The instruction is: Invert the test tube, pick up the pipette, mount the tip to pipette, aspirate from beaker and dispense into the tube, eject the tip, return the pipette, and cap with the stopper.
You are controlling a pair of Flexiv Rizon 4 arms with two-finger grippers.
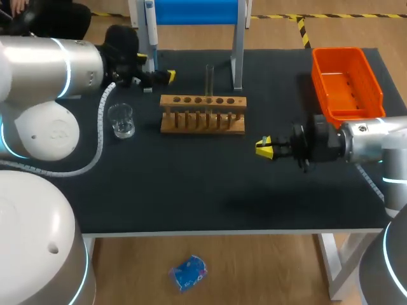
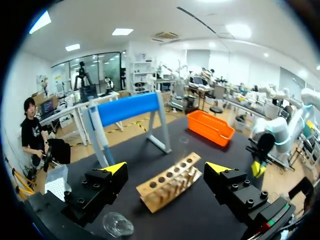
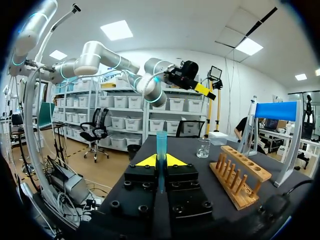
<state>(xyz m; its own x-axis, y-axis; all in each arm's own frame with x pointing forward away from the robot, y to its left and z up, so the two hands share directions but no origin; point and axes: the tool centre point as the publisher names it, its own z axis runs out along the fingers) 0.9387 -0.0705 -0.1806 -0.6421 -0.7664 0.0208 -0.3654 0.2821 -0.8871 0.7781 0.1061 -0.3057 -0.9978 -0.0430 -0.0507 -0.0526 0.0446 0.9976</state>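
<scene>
The counter (image 1: 191,190) is a matte black sheet. Nearest its front edge, on the right, the right end effector (image 3: 161,161) is clamped narrow on a clear, bluish pipette tip (image 3: 161,145), which stands upright between the yellow tips. Further back, at mid-counter, sits the pale wooden rack (image 1: 202,114), with a row of round holes over thin pegs. Left of it stands a small clear glass beaker (image 1: 121,121). Behind the beaker the left end effector (image 2: 167,167) hangs with its fingers wide apart, holding nothing. At the back is the blue-topped stand (image 1: 197,11), with the pipette (image 1: 151,25) hanging at its left end. A glossy orange plastic bin (image 1: 346,82) sits at the far right.
</scene>
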